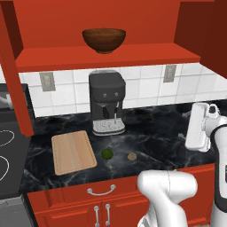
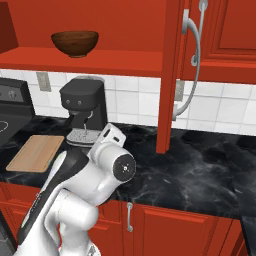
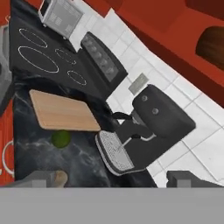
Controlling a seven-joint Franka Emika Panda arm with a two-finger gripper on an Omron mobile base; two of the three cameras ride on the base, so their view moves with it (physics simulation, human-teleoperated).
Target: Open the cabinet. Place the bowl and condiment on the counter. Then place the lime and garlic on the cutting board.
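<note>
With cabinet (image 2: pixel 170 75) doors swung open, bowl (image 1: pixel 103 40) up on its shelf; lime (image 1: pixel 107 154) and garlic (image 1: pixel 132 156) near counter (image 1: pixel 155 133) front edge, beside cutting board (image 1: pixel 73 152). Jaws wide, empty. Next, likely: reach up for bowl. Condiment unseen.

This is a home kitchen. Red wall cabinets (image 2: pixel 215 35) hang above a white tiled wall (image 1: pixel 146 86), and red lower cupboards (image 1: pixel 102 208) carry a black marble worktop (image 1: pixel 155 133). On it stand a coffee machine (image 1: pixel 107 102) and a wooden cutting board (image 1: pixel 73 151), with a black stove (image 1: pixel 6 155) alongside.
</note>
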